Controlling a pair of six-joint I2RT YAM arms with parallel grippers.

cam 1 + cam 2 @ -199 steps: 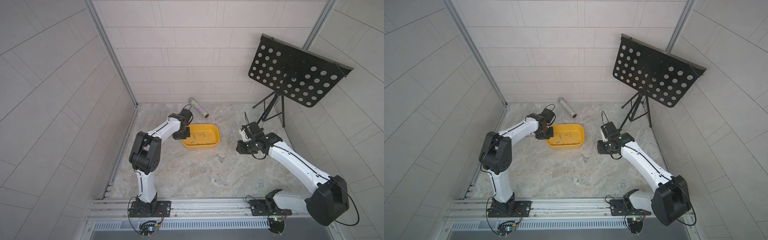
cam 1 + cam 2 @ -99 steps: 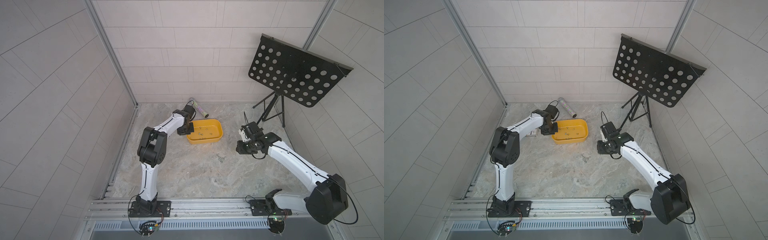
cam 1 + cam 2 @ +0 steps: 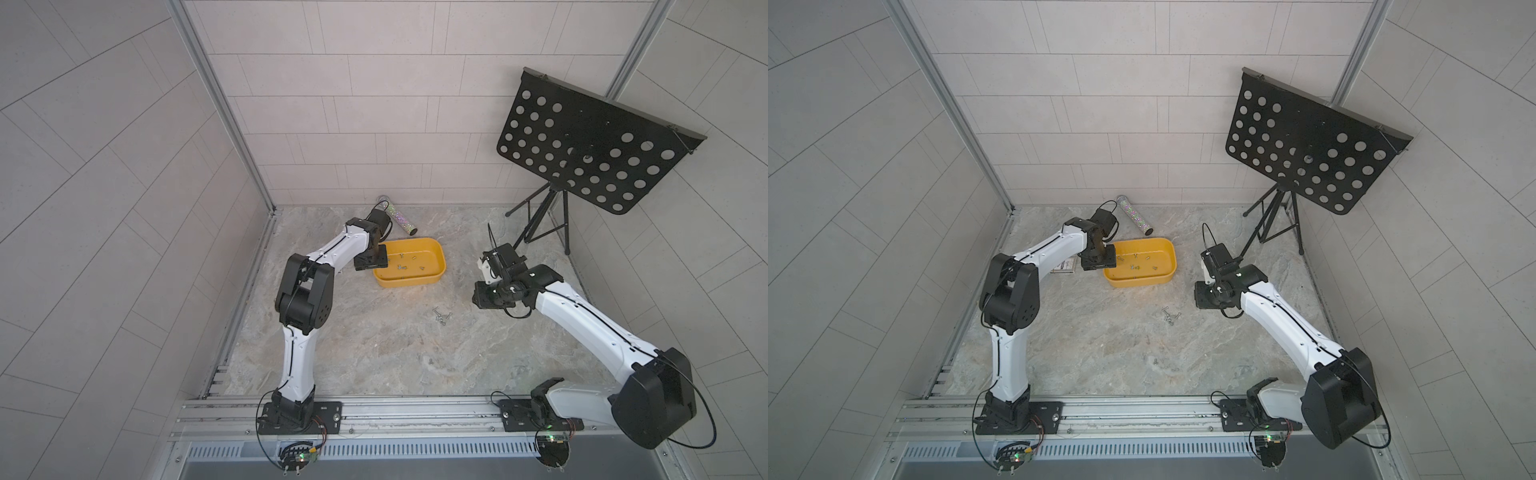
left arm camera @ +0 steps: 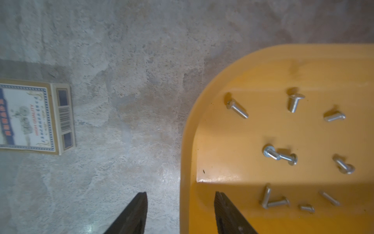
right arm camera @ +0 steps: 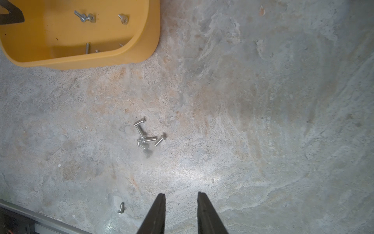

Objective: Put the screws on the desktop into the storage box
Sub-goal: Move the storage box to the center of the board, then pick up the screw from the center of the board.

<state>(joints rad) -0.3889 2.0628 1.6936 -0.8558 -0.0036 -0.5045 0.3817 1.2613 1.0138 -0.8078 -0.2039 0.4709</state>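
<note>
— Where are the screws [image 4: 280, 156]?
— Some lie inside the yellow storage box [image 3: 409, 280], spread over its floor. A small pile [image 5: 146, 139] lies on the counter [image 3: 374, 353], just below and right of the box in both top views. A lone screw [image 5: 121, 208] lies further down, by itself.
— And the box?
— It sits flat on the counter, near the middle of the frame, a little below it.
— What about the left tool [image 4: 181, 195]?
— It hangs at the box's left end. Its fingers are wide apart, one on each side of the rim. It holds nothing.
— And the right tool [image 5: 181, 194]?
— It is right of the pile. Its fingers are a little apart, with nothing between them.
— Anything else?
— A card box [image 4: 34, 115] lies left of the yellow box. A shiny tube [image 3: 401, 220] lies above it. A black music stand [image 3: 590, 149] is at the upper right.
</note>
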